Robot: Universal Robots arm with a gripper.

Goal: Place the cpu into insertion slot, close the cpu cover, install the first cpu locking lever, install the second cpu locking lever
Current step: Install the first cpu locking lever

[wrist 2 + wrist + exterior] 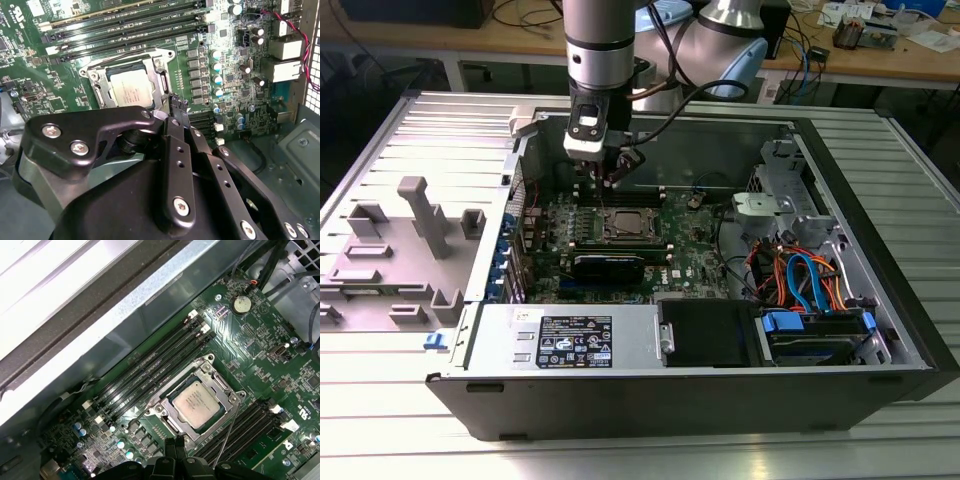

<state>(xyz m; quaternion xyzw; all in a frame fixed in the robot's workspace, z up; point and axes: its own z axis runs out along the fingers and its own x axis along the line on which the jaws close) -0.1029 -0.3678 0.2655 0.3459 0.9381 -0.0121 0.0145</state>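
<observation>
The small, flat, square silver-grey cpu (196, 403) lies in the square metal-rimmed insertion slot (165, 54) on the green motherboard (260, 347). The thin silvery cpu cover (218, 385), a frame with a cut-out middle, looks to be down around it. The black gripper (175, 446) hovers just beside the slot's edge, fingers together, holding nothing. A thin wire locking lever (231, 422) stands up (not hooked, I think). To do it well, push the lever slowly down and under its hook, and never bump the chip.
</observation>
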